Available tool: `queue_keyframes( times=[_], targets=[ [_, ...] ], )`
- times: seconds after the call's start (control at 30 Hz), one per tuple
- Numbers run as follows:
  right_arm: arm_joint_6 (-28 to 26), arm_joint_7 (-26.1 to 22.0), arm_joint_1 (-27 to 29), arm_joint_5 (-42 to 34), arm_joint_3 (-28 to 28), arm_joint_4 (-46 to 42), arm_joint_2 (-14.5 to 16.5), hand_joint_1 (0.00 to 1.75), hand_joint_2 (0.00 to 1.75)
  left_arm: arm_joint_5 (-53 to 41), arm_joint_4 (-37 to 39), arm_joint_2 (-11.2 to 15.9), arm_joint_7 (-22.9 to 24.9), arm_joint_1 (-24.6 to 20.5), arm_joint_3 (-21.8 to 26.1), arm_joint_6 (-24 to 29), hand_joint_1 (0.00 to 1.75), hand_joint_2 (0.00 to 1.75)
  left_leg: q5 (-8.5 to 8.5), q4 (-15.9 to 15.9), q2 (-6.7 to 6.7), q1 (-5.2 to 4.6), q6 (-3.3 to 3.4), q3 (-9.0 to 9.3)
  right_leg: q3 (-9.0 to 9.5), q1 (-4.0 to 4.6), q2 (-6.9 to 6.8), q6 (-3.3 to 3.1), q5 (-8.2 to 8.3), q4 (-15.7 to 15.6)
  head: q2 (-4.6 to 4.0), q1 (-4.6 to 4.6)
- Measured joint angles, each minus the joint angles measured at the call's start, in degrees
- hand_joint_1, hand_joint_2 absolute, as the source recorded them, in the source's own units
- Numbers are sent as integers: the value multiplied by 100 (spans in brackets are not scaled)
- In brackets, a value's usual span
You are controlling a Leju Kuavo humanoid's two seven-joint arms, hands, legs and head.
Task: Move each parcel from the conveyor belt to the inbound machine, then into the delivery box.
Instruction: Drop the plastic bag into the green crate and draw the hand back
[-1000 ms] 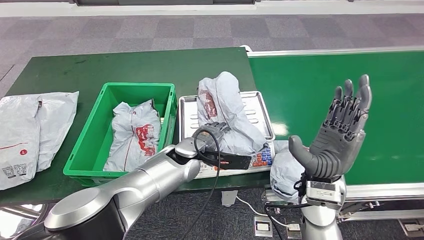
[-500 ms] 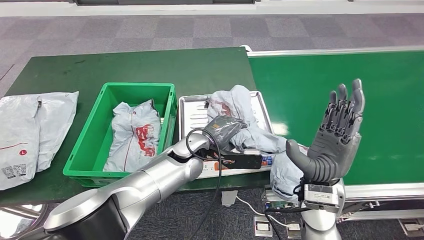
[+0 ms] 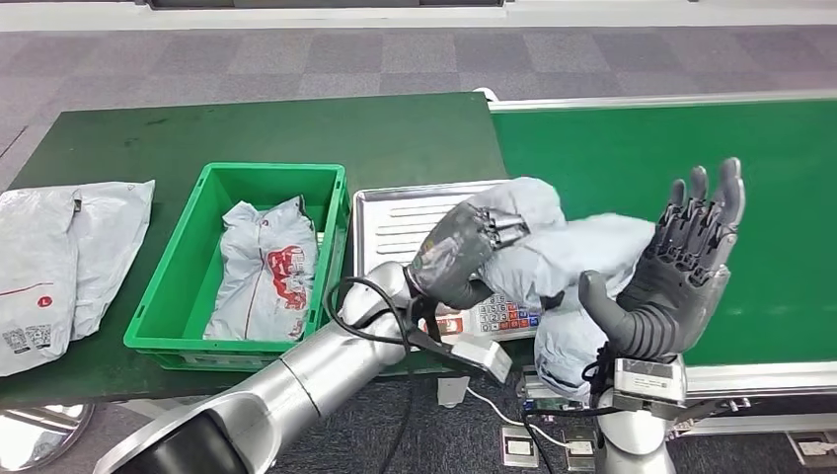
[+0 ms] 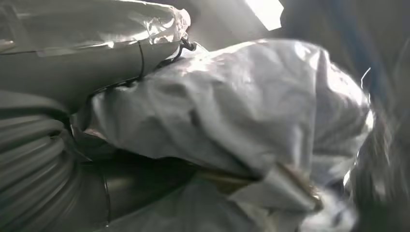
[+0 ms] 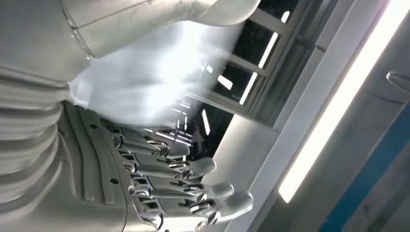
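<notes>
1. The left hand (image 3: 459, 259) grips a grey parcel (image 3: 568, 255) and holds it up in the air above the silver tray (image 3: 395, 219) of the inbound machine.
2. The held parcel sticks out sideways toward the right hand (image 3: 681, 276). Its far end is just beside that hand's palm. I cannot tell if they touch.
3. The right hand is open. Its fingers point up and are spread apart, and it holds nothing.
4. In the left wrist view the grey parcel (image 4: 232, 121) fills most of the picture. It is crinkly and a bit blurry.
5. In the right wrist view the right hand's fingers (image 5: 193, 186) are stretched out, with a bright blurry patch close by the hand.
6. A keypad (image 3: 498, 316) with coloured buttons sits at the front of the machine, under the held parcel.
7. Another grey parcel (image 3: 563, 346) hangs low at the front edge, next to the right arm.
8. The green box (image 3: 183, 259) sits on the worktop (image 3: 296, 128) just beside the tray. A grey parcel with red print (image 3: 266, 267) lies inside it.
9. Two more flat grey bags (image 3: 59, 257) lie on the worktop, just to the left of the green box.
10. The green conveyor belt (image 3: 612, 158) runs behind the right hand.
</notes>
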Motion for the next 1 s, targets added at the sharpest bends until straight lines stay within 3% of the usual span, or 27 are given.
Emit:
queue_keyframes(
  times=[0.17, 0.43, 0.5, 0.57, 0.7, 0.83, 1.0],
  targets=[
    [-20, -10, 4, -14, -3, 2, -5, 0, 175, -113, -822, 99, 251, 361, 889, -45, 175, 175, -8, -1, 12, 1, 3, 8, 1, 1, 8, 3, -4, 0, 0, -2],
    [-91, -6, 20, -15, -4, 1, -21, 0, 175, -520, -1494, 153, 211, 675, 1463, 50, 175, 175, -1, -1, -5, 0, 2, 4, 11, 1, -3, 4, -4, 1, 0, -1],
    [-206, -25, 111, -64, -23, -2, -80, 0, 175, -1294, -1908, 206, 68, 984, 1945, 245, 175, 175, -3, -2, -3, 0, 2, 5, 13, 1, 0, 4, -7, 1, 0, -1],
    [-278, -84, 254, -160, -88, -6, -159, 0, 175, -1819, -2333, 288, -59, 1305, 2802, 383, 175, 175, -11, -2, 11, 0, -3, 10, 8, 1, 13, 1, -11, 1, 0, 0],
    [-296, -160, 459, -251, -242, -26, -258, 0, 175, -2077, -2777, 467, -95, 1717, 4421, 418, 175, 175, -22, -3, 40, 10, -12, 22, 2, 9, 33, -9, -17, 2, 0, -3],
    [-291, -167, 510, -255, -287, -39, -296, 0, 175, -2152, -2997, 509, -127, 1933, 5087, 418, 175, 175, -17, -3, 7, 17, -16, 20, 15, 15, 9, -16, -23, 3, 0, -4],
    [-291, -166, 526, -257, -297, -40, -323, 0, 175, -2161, -3130, 535, -150, 2042, 5450, 418, 175, 175, -18, -2, 6, 15, -15, 19, 16, 13, 9, -16, -23, 1, 0, -3]
  ],
)
